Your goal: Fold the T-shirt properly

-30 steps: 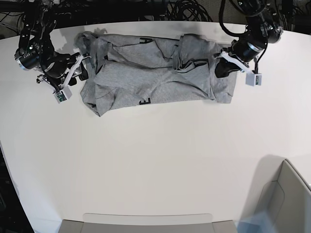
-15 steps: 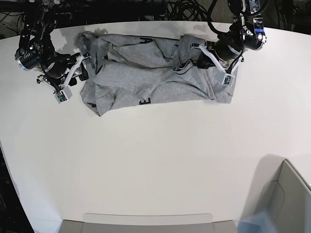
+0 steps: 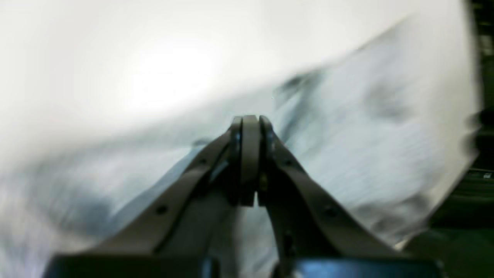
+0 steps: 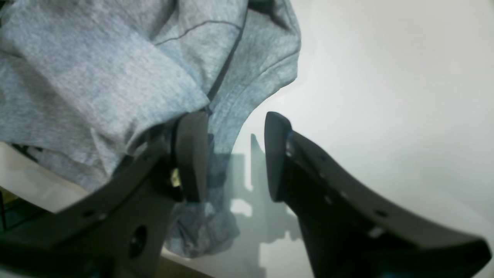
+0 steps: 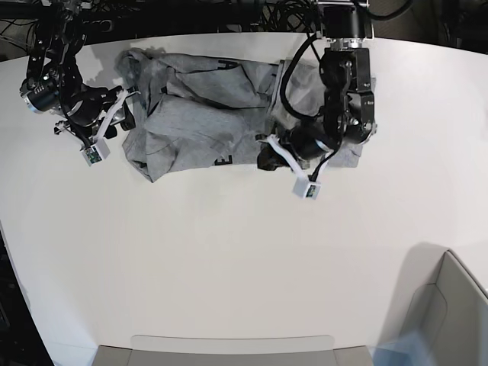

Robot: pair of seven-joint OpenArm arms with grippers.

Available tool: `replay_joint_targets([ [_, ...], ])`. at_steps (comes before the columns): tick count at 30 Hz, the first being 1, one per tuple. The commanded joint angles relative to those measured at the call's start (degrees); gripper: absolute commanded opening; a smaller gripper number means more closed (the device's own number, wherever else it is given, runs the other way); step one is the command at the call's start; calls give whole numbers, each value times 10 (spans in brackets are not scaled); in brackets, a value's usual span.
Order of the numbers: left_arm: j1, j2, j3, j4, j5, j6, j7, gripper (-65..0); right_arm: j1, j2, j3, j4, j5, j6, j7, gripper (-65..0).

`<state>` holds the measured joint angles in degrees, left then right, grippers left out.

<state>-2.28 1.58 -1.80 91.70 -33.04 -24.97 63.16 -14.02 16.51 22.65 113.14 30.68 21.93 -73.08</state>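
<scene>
Sweeping inward from the outer end of the T-shirt (image 5: 206, 114), the left end effector (image 5: 268, 158) has been carried across the cloth to its near hem around mid-length. Its jaws are pressed together; whether a pinch of fabric is drawn along cannot be told from the blurred wrist view. This is judged to be a fold of that end over the middle, only partly made. The right end effector (image 4: 231, 162) has stayed at the other end, jaws half open, holding nothing. One T-shirt, crumpled along the far side of the bench (image 5: 229, 259), and two end effectors are counted.
</scene>
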Motion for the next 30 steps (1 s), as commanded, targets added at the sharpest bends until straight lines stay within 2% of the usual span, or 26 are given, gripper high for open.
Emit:
replay_joint_targets([
  [1,-7,-5,-2,8,-2,-2,-1,-650,9,7,5,10,6,4,8,-403],
  [10,-2,-6,-2,30,-3,-4,-13,-650,33,-12,78,9,9,4,8,-403],
  [15,58,-54,-1,92,-3,-4,-16,-650,27,-7,85,7,21,6,7,-403],
  [18,83,-86,-1,101,-6,-4,-17,-650,9,3,92,6,57,48,6,-401],
  [23,94,-91,-1,101,-6,-4,-18,-650,1,-9,158,-44,119,117,4,-401],
  [27,102,-91,-1,101,-6,-4,-18,-650,4,-23,205,-171,176,141,7,-402],
  [30,104,-90,2,101,-6,-4,-18,-650,2,-23,208,-240,202,158,8,-402],
])
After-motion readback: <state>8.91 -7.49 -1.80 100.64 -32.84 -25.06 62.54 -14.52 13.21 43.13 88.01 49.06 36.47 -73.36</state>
